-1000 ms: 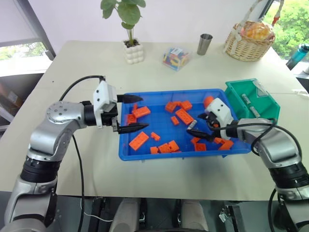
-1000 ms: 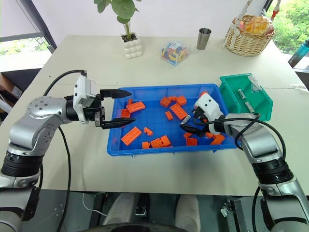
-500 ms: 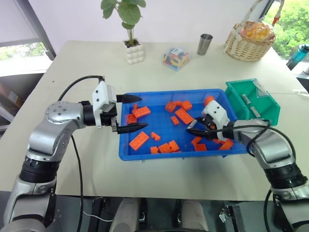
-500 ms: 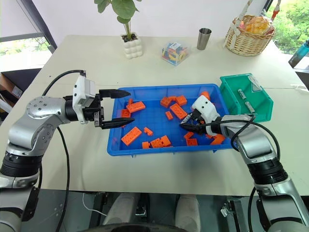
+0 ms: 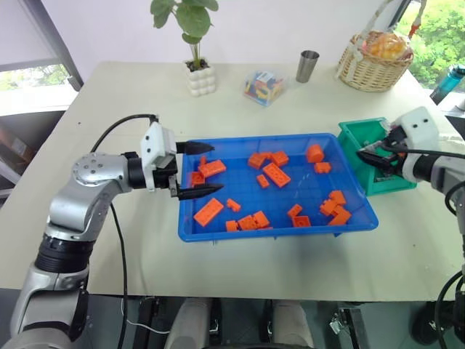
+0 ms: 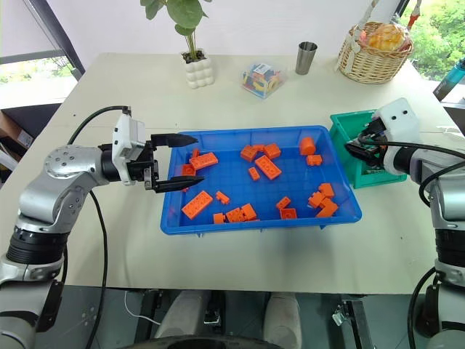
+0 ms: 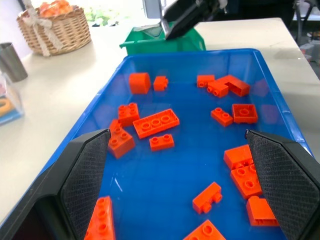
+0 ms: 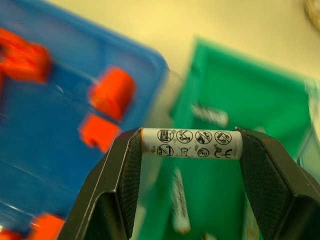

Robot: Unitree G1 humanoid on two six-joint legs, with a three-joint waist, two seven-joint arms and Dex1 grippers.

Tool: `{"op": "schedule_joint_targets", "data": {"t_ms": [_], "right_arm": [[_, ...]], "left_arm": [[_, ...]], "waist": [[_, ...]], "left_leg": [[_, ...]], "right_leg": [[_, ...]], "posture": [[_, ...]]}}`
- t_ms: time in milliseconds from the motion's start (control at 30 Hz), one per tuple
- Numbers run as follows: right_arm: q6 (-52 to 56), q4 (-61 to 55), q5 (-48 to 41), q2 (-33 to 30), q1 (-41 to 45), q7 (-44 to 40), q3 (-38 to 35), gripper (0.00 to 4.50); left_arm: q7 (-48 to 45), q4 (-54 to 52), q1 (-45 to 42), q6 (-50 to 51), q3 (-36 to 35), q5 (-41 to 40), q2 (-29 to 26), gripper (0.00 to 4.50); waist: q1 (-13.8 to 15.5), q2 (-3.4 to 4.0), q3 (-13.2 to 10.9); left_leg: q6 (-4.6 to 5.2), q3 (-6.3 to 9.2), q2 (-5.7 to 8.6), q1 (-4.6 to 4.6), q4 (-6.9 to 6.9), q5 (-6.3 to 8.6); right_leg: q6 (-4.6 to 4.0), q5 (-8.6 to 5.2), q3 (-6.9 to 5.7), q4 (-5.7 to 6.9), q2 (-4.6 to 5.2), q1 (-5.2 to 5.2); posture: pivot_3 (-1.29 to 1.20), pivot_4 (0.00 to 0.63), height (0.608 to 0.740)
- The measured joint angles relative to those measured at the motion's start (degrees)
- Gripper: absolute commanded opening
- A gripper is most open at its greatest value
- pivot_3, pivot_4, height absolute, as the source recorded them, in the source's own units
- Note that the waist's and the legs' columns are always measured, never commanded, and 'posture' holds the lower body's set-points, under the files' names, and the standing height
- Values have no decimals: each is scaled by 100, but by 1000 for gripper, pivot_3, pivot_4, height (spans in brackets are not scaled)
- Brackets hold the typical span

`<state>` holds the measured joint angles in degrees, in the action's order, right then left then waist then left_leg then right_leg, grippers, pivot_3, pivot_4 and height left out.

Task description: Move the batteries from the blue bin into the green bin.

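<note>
**Right fingers hold a battery over the green bin**

The right gripper (image 8: pixel 192 165) has a battery (image 8: pixel 192 143) pinched lengthwise between its two fingers (image 8: pixel 125 175), one finger pad on each end of the cylinder, so the fingers stand as far apart as the battery is long. The battery is pale, with a row of printed warning symbols along its side. Past the fingers lies the green bin (image 8: pixel 260 100), and on its floor at least three more batteries (image 8: pixel 178 207) show, one just beyond the held one and others nearer the bin's cut-away front. From the head camera the right gripper (image 5: pixel 375 155) hangs over the green bin (image 5: pixel 363 131), just beside the right end of the blue bin (image 5: pixel 276 231).

The left gripper (image 5: pixel 197 169) is level, pointing across the left end of the blue bin, with its fingers (image 7: pixel 85 175) spread wide and nothing between them. Ahead of those fingers the blue bin's floor holds scattered orange bricks (image 7: pixel 156 123); I can make out no battery among them.

All of this stands on a pale desk (image 5: pixel 131 94). Well beyond both sets of fingers, at the far side, are a potted plant (image 5: pixel 195 51), a small clear box of coloured bricks (image 5: pixel 266 87), a metal cup (image 5: pixel 308 66) and a wicker basket (image 5: pixel 374 62).
</note>
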<state>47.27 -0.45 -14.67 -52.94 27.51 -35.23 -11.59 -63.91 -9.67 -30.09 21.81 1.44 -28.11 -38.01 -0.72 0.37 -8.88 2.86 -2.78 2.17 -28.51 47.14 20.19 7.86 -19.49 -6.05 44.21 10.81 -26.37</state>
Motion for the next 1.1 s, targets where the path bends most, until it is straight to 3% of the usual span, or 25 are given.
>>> {"op": "schedule_joint_targets", "data": {"t_ms": [33, 233, 433, 533, 600, 767, 900, 1100], "right_arm": [[-17, 62, 48, 20, 36, 123, -3, 4428], [-94, 53, 94, 62, 71, 303, -35, 4428], [-189, -245, -468, -116, 50, -455, -452, 4428], [-409, -736, -877, -583, -470, -1299, -919, 4428], [-555, -989, -1085, -812, -1280, -1982, -1391, 4428], [-833, -896, -1172, -848, -2938, -2956, -2213, 4428], [-1316, -546, -1028, -747, -3559, -3158, -2683, 4428], [-1520, -391, -1059, -387, -3583, -2863, -2756, 4428]], "left_arm": [[-16, 34, -7, -16, 4, 9, 12, 4500], [-86, 116, -9, -94, 3, 28, 39, 4500], [-57, 2, 84, -64, -23, 25, -52, 4500], [-21, -85, 208, 22, -116, -3, -193, 4500], [-20, -49, 349, 39, -296, -13, -366, 4500], [-13, 97, 726, 43, -819, -20, -778, 4500], [0, 201, 1020, 279, -1229, -209, -964, 4500], [151, 428, 1083, 670, -1628, -502, -1094, 4500]], "waist": [[1, 0, 0], [15, 0, 0], [9, 2, -1], [41, 1, -1], [65, -4, -2], [101, -3, -2], [110, -3, -2], [110, -3, -2]], "left_leg": [[0, 0, 0, 0, 0, 0], [0, 0, 2, -1, 0, 0], [0, 1, 1, -1, 0, 0], [2, 8, 1, -1, 0, 1], [4, 10, 1, 0, 0, 2], [4, 3, 1, 3, 1, 2], [4, 4, 0, 3, 2, 2], [3, 5, -1, 3, 3, 2]], "right_leg": [[0, 0, 0, 0, 0, 0], [0, 0, 0, -1, 1, 0], [0, 0, 0, 0, 0, 0], [0, 0, -2, -4, -2, 5], [0, 0, -3, -7, -2, 10], [0, 0, -1, -8, 6, 10], [-1, -1, 4, -9, 16, 8], [-1, -1, 5, -8, 22, 6]], "posture": [[0, 150, 654], [0, 150, 654], [0, 150, 654], [0, 150, 654], [0, 150, 654], [0, 150, 654], [0, 150, 654], [0, 150, 654]]}}
